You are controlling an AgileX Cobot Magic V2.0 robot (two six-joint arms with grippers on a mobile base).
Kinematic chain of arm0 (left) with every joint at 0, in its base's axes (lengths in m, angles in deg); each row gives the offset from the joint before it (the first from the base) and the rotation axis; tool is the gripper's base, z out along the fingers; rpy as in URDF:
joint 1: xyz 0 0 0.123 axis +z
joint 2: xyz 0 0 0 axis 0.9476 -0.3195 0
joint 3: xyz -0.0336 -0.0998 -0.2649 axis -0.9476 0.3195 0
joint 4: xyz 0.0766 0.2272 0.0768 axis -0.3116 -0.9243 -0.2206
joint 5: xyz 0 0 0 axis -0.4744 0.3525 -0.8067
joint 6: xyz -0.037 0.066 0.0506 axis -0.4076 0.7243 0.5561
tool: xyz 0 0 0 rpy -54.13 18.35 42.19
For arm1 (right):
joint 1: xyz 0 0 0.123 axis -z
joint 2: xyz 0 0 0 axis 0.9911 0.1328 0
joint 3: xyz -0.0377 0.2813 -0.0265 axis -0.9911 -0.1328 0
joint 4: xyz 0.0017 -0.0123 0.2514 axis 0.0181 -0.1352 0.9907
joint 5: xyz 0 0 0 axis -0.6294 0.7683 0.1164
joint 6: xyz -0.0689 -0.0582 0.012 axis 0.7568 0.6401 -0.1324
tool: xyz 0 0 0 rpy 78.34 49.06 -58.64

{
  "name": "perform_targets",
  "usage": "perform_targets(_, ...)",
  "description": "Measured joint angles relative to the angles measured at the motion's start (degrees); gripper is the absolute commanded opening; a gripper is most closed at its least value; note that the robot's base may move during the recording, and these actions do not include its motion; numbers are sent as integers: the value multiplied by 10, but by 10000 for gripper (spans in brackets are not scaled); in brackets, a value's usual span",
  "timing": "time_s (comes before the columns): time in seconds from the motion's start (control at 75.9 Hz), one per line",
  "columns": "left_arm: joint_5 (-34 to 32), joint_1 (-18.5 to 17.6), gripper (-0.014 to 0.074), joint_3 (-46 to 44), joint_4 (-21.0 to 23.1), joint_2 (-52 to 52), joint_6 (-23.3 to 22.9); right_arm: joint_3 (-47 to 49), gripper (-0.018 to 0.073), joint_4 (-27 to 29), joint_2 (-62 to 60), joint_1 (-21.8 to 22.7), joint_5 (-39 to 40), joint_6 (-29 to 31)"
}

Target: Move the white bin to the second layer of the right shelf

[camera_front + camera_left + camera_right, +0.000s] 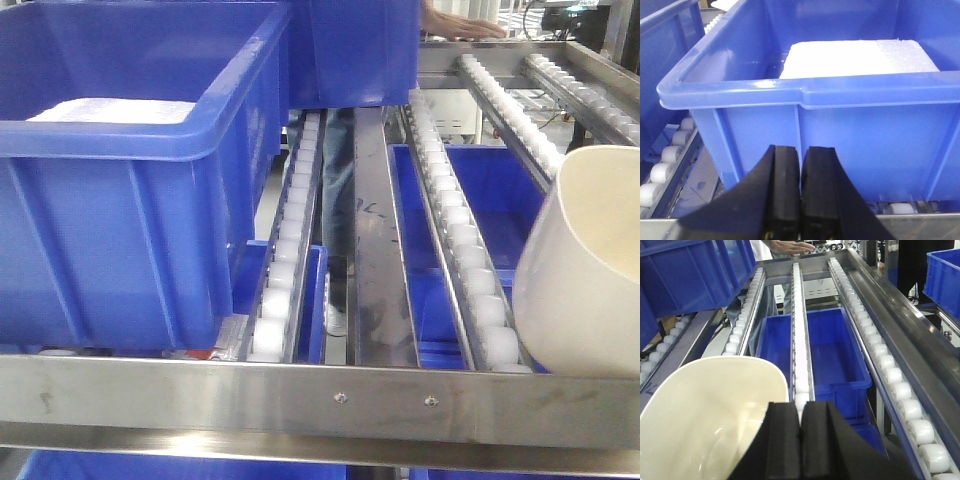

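Right pincer (800, 440) closed, white bin (705, 420) just left, touching

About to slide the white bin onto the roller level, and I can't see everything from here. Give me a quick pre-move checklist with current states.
1. Right gripper gripping white bin: cannot tell; fingers look closed at its rim.
2. Bin level: not ok, tilted.
3. Bin seated on roller rails: cannot tell.
4. Lane ahead on right rails: ok, bare rollers.
5. Left gripper out of the way: ok, shut, facing blue crate.
6. Person's hand at far end: not ok.
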Motion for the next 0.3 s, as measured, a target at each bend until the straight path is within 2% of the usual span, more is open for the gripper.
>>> perform_targets(0.303, 0, 0, 85, 0, 0, 0, 0, 0, 55, -1, 0, 0, 0, -1)
